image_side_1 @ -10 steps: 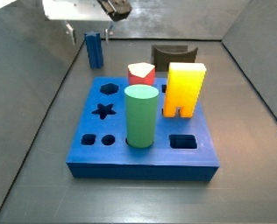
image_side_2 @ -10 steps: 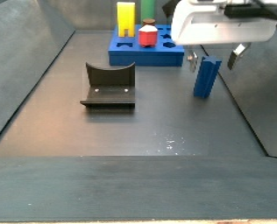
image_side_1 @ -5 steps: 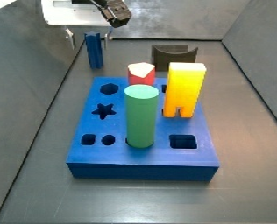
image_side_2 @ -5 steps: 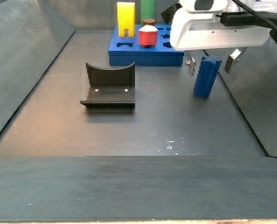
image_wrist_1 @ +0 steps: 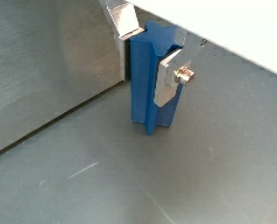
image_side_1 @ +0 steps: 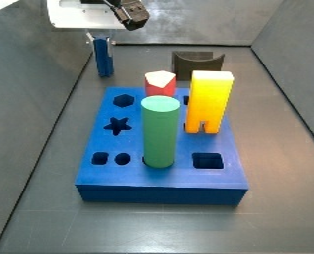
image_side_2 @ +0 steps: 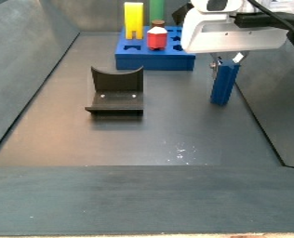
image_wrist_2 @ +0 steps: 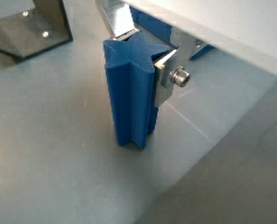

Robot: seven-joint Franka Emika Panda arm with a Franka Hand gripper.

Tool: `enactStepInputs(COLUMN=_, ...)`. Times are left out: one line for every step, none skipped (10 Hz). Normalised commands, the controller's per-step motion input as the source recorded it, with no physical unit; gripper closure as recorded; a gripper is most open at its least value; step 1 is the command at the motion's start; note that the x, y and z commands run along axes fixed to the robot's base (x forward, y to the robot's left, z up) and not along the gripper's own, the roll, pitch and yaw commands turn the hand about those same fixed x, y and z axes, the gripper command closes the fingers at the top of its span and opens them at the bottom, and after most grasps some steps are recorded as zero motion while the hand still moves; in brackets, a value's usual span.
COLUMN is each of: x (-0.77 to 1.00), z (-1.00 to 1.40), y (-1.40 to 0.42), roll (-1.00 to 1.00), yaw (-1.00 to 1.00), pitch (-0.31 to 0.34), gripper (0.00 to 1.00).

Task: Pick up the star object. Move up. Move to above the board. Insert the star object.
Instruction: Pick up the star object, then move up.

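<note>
Fingers of the gripper stand closed against opposite faces of the star object, silver plates flat on its upper part, presumably so the prism stays upright for a straight entry; whether its foot rests on the floor or is just clear cannot be told.

Largest first: the board lies apart from the held piece, near in a side view; its star hole is open, so the target seems free; a green cylinder, a yellow block and a red piece stand in other holes, tall obstacles near the hole; a rise above their tops looks necessary. A dark arch block sits well apart.

The star object stands close to the side wall; room there is tight; open floor lies on the board side.
</note>
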Motion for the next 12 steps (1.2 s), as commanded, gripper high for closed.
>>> enactStepInputs(x=0.0, z=0.0, y=0.0, roll=0.0, yaw=0.0, pitch=0.0, gripper=1.0)
enactStepInputs(x=0.0, z=0.0, y=0.0, roll=0.0, yaw=0.0, pitch=0.0, gripper=1.0)
enactStepInputs(x=0.0, z=0.0, y=0.0, roll=0.0, yaw=0.0, pitch=0.0, gripper=1.0)
enactStepInputs(x=0.0, z=0.0, y=0.0, roll=0.0, yaw=0.0, pitch=0.0, gripper=1.0)
enactStepInputs(x=0.0, z=0.0, y=0.0, roll=0.0, yaw=0.0, pitch=0.0, gripper=1.0)
enactStepInputs(x=0.0, z=0.0, y=0.0, roll=0.0, yaw=0.0, pitch=0.0, gripper=1.0)
enactStepInputs(x=0.0, z=0.83, y=0.0, roll=0.0, yaw=0.0, pitch=0.0, gripper=1.0)
enactStepInputs(x=-0.03, z=0.8, y=0.06, roll=0.0, yaw=-0.03, pitch=0.021, gripper=1.0)
enactStepInputs(x=-0.05, z=0.7, y=0.07, roll=0.0, yaw=-0.04, pitch=0.044, gripper=1.0)
enactStepInputs(x=-0.04, z=0.59, y=0.05, roll=0.0, yaw=-0.04, pitch=0.047, gripper=1.0)
enactStepInputs(x=-0.03, z=0.43, y=0.04, roll=0.0, yaw=-0.04, pitch=0.044, gripper=1.0)
enactStepInputs(x=-0.03, z=0.33, y=0.03, roll=0.0, yaw=-0.04, pitch=0.044, gripper=1.0)
